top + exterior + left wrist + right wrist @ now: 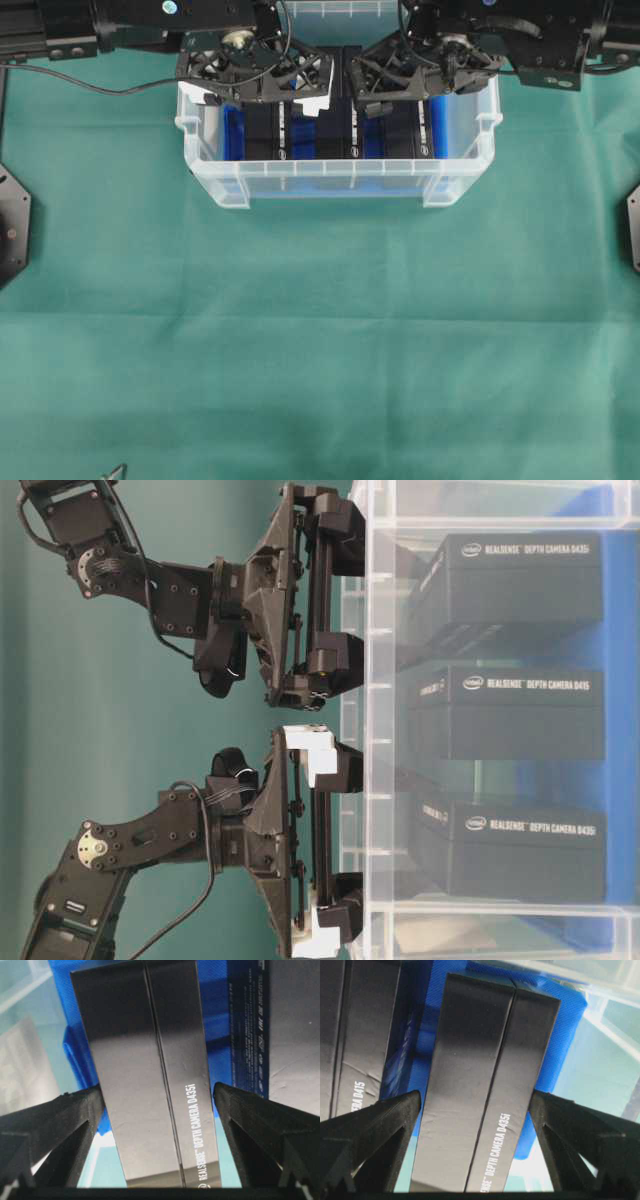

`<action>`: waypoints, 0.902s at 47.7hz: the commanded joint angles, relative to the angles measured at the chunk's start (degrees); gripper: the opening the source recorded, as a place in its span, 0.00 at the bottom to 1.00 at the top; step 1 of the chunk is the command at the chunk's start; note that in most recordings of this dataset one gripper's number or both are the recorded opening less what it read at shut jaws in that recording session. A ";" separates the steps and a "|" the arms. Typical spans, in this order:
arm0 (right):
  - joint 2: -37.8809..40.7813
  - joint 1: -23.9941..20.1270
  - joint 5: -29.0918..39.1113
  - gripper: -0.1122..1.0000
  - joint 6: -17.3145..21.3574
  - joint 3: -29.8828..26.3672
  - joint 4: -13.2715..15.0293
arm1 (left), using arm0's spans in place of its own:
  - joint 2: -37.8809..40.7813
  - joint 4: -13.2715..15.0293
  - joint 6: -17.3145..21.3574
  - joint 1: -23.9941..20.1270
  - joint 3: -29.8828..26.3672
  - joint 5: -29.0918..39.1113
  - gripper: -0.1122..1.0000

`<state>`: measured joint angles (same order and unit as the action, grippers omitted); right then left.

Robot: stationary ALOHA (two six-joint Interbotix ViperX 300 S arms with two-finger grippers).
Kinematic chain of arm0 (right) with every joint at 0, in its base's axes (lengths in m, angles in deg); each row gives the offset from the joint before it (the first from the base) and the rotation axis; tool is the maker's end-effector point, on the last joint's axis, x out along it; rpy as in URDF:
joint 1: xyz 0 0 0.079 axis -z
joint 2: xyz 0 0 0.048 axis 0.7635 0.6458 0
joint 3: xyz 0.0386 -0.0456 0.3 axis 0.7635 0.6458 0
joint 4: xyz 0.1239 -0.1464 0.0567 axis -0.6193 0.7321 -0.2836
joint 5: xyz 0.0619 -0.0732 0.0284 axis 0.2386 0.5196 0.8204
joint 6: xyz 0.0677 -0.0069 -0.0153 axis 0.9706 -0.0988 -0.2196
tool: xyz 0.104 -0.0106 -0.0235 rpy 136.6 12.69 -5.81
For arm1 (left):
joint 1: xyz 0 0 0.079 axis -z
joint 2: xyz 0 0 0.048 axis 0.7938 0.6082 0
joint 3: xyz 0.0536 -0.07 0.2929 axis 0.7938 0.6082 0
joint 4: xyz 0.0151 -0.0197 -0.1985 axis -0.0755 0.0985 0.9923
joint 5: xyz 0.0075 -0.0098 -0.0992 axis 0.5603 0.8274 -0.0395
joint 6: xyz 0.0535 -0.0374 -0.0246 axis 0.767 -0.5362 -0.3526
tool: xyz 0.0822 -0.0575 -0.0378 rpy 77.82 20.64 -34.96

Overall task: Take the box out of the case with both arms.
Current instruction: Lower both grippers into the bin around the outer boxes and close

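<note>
Since each wrist view shows black fingers standing wide on either side of a box, with daylight between pad and cardboard, the step in hand reads as lowering and centring before any squeeze. In the left wrist view the left gripper (159, 1095) is spread open around a black box printed "DEPTH CAMERA D435i" (150, 1070), which fills the middle of the frame; the right gripper (475, 1100) is likewise open astride a second D435i box (480, 1085) at frame centre. To do this well, I judge each gripper should sink further so the pads meet the broad side faces rather than the top corners, then close evenly; the glossy cardboard looks slick and may slip under a shallow grip. The lift should go straight up, clear of the neighbouring D415 box (350, 1035) at the left of the right wrist frame.

Farther off, the overhead view shows the case (330, 185), a translucent clear bin with a rimmed edge, on the green-clothed counter (320, 350) in the upper middle. Inside, over a blue liner (234, 135), the boxes stand side by side on edge.
</note>
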<state>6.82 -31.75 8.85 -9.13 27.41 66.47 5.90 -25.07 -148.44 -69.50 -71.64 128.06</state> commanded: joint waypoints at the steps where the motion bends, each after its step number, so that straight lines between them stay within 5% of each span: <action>1: -0.53 0.44 -0.09 0.96 -0.18 -0.26 0.18 | -0.62 -0.18 0.18 -0.44 0.70 0.00 0.92; 34: -0.44 0.44 2.55 0.96 1.32 -0.26 -0.79 | -0.97 -0.18 2.72 -0.18 1.49 -0.44 0.91; 39: -0.44 0.35 4.04 0.92 3.43 -0.18 -0.44 | -1.14 -0.09 2.46 0.00 1.49 -1.67 0.79; 43: -0.44 0.26 4.48 0.78 5.45 -0.09 -0.18 | -1.49 0.00 2.02 0.00 1.58 -2.37 0.67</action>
<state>7.17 -31.67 12.36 -4.83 27.49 65.85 5.73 -24.98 -146.42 -69.41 -69.97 126.04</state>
